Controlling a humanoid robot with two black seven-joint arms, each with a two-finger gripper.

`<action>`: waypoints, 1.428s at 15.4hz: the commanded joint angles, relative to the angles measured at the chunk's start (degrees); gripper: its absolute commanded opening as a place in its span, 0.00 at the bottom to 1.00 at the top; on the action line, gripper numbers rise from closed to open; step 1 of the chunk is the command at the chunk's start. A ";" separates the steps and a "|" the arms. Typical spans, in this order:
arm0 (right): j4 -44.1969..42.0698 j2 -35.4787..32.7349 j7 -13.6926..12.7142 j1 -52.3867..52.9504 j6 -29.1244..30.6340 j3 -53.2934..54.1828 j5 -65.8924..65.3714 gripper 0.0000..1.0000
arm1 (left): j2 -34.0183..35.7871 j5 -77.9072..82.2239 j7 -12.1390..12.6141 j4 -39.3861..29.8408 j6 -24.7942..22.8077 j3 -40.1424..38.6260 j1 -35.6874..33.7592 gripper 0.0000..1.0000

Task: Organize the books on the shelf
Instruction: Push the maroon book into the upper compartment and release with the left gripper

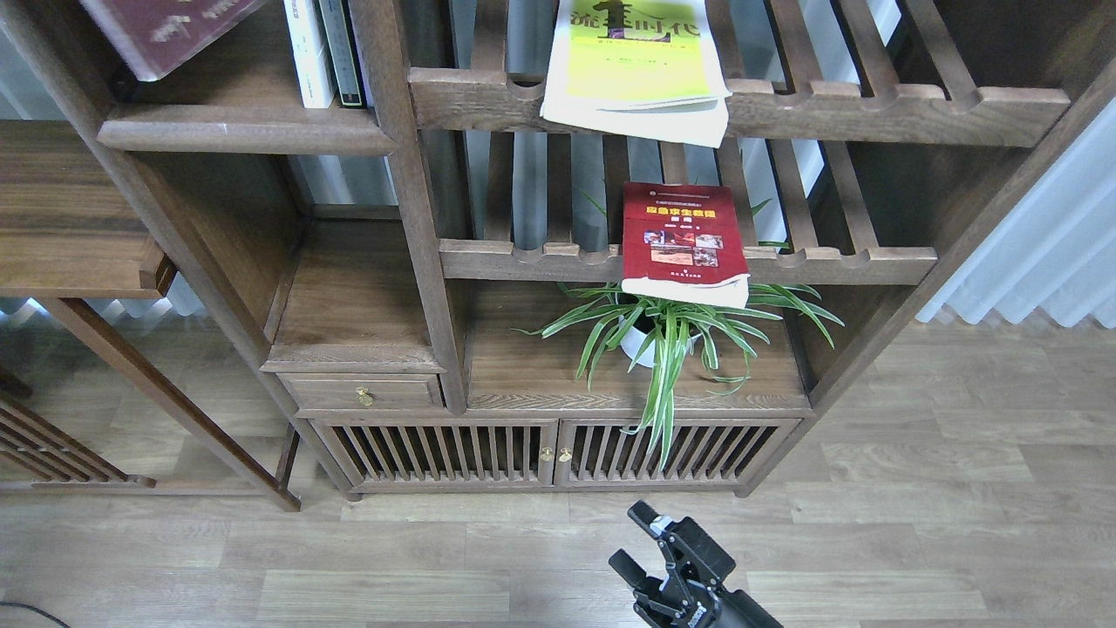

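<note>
The maroon book [166,30] shows only its lower corner at the top left, tilted over the left end of the dark-brown shelf [244,133]. What holds it is out of view. The yellow-green book [632,65] lies flat on the upper slatted rack and overhangs its front rail. The red book [684,237] lies flat on the lower slatted rack and overhangs its rail too. My right gripper [632,541] is open and empty, low over the floor at the bottom. My left gripper is out of view.
Thin white and dark upright books [318,52] stand at the shelf's right end against the post. A potted spider plant [663,336] sits under the red book. A drawer with a brass knob [364,399] is below. White curtains [1037,244] hang at the right.
</note>
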 commanded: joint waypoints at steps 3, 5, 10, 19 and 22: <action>0.01 -0.02 0.06 0.00 0.00 0.00 0.06 0.99 | -0.89 0.57 -0.73 5.11 -0.01 0.91 -4.07 0.05; 0.01 0.07 -0.03 0.00 0.00 0.00 0.06 0.99 | -1.59 0.75 -1.78 6.78 -0.01 1.09 -5.12 0.05; 0.01 0.07 -0.03 0.09 0.00 -0.09 0.06 0.99 | -3.18 0.75 -6.44 11.43 -0.01 2.41 -6.80 0.06; 0.09 0.07 -0.03 0.00 0.00 -0.18 0.24 0.99 | -8.10 -0.04 -13.56 26.37 -0.01 2.85 -12.24 0.06; 0.10 0.07 -0.03 -0.18 0.00 0.17 0.24 0.99 | -8.10 -0.13 -13.74 26.39 -0.01 5.04 -11.55 0.08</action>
